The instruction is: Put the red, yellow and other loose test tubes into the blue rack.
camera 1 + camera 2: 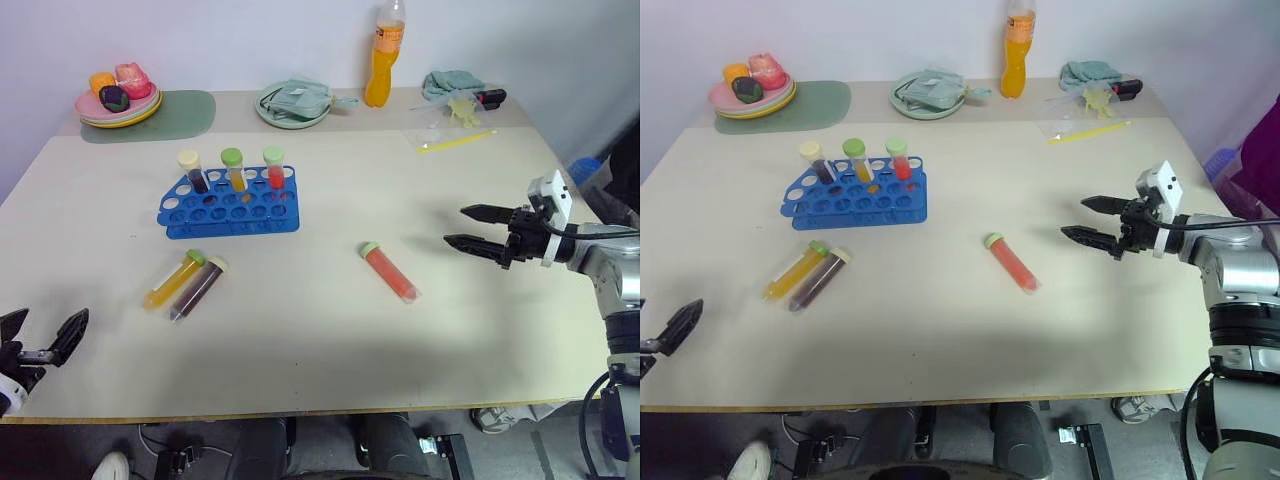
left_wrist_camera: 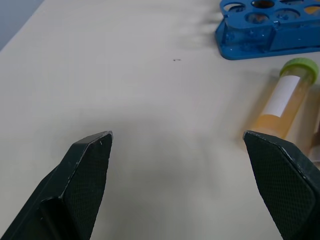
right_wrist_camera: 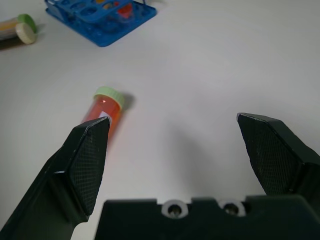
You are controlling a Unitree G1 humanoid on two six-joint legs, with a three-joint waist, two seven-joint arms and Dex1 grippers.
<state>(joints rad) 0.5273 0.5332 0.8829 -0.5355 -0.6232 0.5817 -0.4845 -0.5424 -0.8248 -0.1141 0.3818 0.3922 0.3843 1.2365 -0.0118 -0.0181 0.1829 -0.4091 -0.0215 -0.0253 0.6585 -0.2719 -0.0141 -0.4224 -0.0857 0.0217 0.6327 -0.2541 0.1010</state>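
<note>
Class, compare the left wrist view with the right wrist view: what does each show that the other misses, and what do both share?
Left wrist alone: the left gripper, jaws open, above bare table, and a yellow tube with a green cap lying close by.
Right wrist alone: the right gripper, jaws open, pointing toward a red tube with a green cap that lies flat, plus the capped ends of two more tubes lying side by side.
Shared: the blue rack and the table.
</note>
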